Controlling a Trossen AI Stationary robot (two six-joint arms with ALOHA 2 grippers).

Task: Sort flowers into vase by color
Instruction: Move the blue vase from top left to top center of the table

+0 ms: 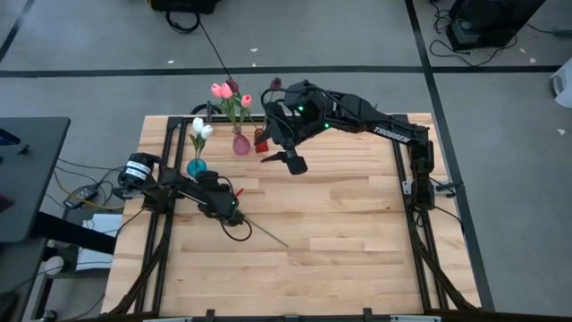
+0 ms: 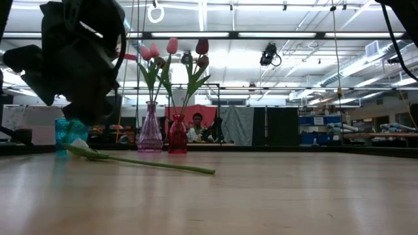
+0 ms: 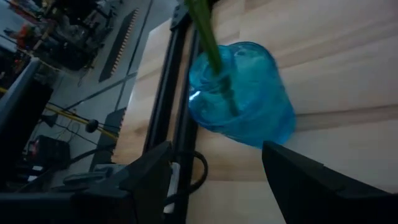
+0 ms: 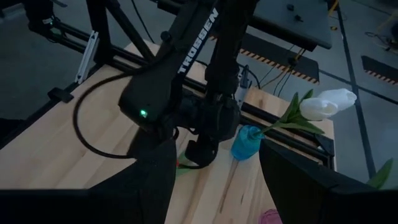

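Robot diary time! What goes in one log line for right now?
left gripper: low by loose green-stemmed flower lying on wooden table | right gripper: open, empty, raised near red glass vase | blue glass vase: white tulips

Blue vase [image 2: 70,134] half hidden behind left arm in low view. Head of the flower on table [image 2: 140,160] visible. Person [image 2: 196,128] far off, tiny.

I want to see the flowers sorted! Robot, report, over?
Left gripper open, above the flower lying on the table. Right gripper open, empty, near the red vase. White tulips in blue vase. Nothing seen in the way.
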